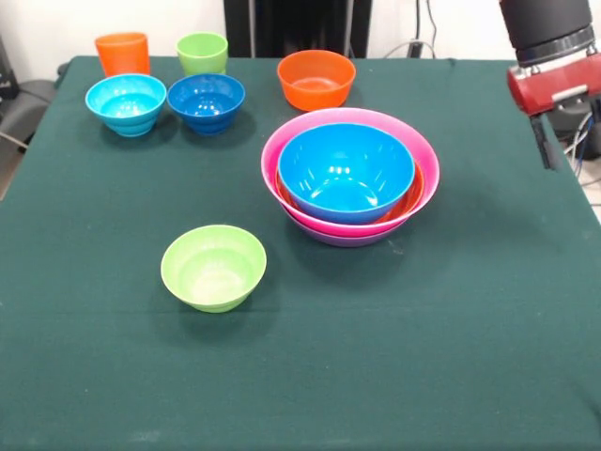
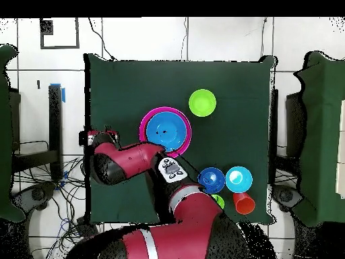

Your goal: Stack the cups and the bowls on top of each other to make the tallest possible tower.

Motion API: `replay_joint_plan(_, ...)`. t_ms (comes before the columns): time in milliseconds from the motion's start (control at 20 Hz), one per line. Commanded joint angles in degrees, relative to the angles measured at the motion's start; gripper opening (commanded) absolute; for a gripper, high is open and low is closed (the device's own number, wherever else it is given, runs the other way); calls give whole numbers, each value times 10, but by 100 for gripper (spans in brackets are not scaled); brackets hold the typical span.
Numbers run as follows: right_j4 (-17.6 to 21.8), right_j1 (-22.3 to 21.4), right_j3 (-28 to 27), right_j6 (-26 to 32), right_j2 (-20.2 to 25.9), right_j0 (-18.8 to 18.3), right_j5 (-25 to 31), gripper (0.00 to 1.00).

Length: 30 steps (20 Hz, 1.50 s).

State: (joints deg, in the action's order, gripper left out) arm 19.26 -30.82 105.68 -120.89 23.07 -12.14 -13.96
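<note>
The tower stands mid-table: a big blue bowl nested in a pink one, with an orange rim between them and purple showing underneath; from overhead the tower shows as blue ringed by pink. A small lime-green bowl sits alone in front of it. At the back stand the orange cup, the lime-green cup, a light-blue bowl, a dark-blue bowl and a small orange bowl. My gripper hangs at the table's side edge, away from every bowl and cup.
The red arm reaches across the table's near corner in the overhead view and hides the small orange bowl and part of the green cup there. The green cloth covers the table to its edges.
</note>
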Motion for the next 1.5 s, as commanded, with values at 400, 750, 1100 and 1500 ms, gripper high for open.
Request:
replay_joint_plan(400, -65, -30, -8, 17, -159, 122, -294, 100)
replay_joint_plan(750, 35, -24, -26, -80, -75, 34, -167, 100)
replay_joint_plan(1100, 4, 182, -43, 91, 244, -226, 372, 100)
replay_joint_plan(1500, 40, 91, -125, 208, 190, -195, 601, 100)
